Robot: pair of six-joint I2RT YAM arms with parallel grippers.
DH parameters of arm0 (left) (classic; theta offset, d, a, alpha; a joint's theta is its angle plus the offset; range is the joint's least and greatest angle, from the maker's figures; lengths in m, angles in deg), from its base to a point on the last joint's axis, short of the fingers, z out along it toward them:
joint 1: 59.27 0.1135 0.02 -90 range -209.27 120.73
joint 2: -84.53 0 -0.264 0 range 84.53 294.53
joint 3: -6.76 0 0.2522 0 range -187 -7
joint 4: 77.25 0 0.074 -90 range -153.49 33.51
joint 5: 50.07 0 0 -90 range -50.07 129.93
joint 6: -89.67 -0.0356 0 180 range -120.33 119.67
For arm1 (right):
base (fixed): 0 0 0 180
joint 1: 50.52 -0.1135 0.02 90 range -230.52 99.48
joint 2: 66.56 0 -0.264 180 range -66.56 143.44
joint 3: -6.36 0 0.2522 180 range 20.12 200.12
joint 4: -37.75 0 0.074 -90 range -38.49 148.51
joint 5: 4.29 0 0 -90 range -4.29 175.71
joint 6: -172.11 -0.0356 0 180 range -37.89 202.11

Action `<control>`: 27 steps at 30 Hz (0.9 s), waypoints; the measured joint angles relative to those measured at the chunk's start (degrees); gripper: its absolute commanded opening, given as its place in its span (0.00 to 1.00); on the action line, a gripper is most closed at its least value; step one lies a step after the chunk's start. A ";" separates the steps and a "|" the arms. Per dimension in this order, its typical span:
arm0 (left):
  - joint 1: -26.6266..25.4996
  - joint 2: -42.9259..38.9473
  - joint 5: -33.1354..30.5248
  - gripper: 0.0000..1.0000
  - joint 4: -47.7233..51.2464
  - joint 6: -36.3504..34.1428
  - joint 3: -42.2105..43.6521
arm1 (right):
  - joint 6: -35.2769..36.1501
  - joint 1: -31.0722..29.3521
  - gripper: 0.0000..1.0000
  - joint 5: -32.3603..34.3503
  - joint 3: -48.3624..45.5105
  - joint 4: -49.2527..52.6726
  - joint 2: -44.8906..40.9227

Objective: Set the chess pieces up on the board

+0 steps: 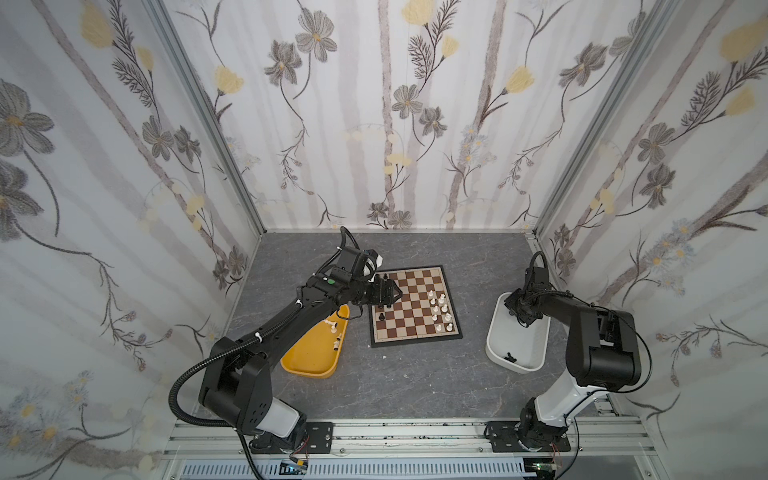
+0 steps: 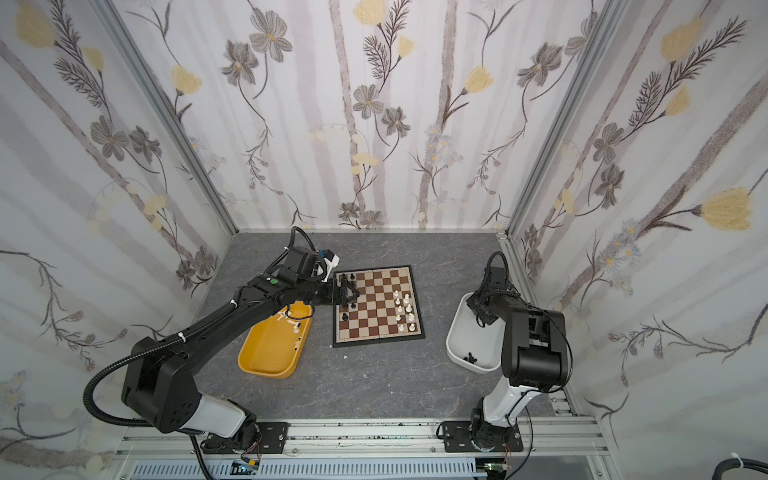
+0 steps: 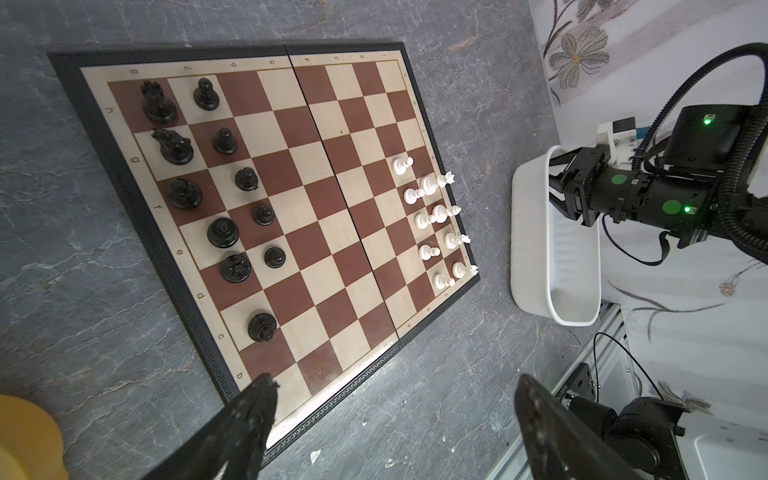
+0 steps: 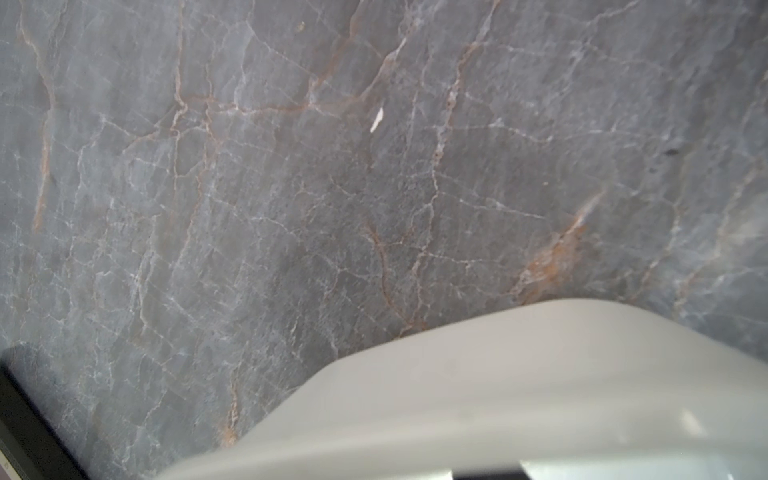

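Observation:
The board (image 1: 415, 343) (image 2: 378, 340) (image 3: 332, 208) lies mid-table. Black chess pieces (image 3: 224, 232) stand in two rows along its left side, and white ones (image 3: 436, 212) (image 1: 441, 309) cluster along its right side. My left gripper (image 1: 392, 296) (image 2: 352, 296) (image 3: 395, 399) hovers over the black side, open, with nothing between its fingers (image 3: 257, 415). My right gripper (image 1: 518, 319) (image 2: 482, 318) (image 3: 555, 183) dips into the far end of the white tub (image 1: 515, 345) (image 3: 532, 232). The tub wall hides its tips and whatever lies between them.
A yellow tub (image 1: 307, 361) (image 2: 266, 357) left of the board holds a few white pieces (image 1: 332, 326). Black pieces (image 1: 509, 356) (image 2: 471, 356) lie at the white tub's near end. The right wrist view shows grey table, the tub and an edge of the board. Floral walls enclose the table.

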 measured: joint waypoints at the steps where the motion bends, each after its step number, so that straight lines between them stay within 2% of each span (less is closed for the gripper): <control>1: 0.00 -0.02 0.00 0.91 -0.07 0.00 0.22 | 0.02 -0.17 0.42 0.00 -0.22 -0.09 -0.15; 10: 0.00 -0.74 0.02 0.91 -1.07 -0.02 1.05 | 1.97 -1.27 0.42 0.50 -0.98 0.48 -0.87; 19: 0.11 -2.05 0.00 0.91 -1.20 -0.02 1.51 | 2.78 -1.36 0.35 1.31 1.25 1.79 0.92; 27: 0.44 -2.71 -0.02 0.91 -1.25 0.00 1.79 | 3.69 -1.92 0.36 2.47 2.23 3.65 1.55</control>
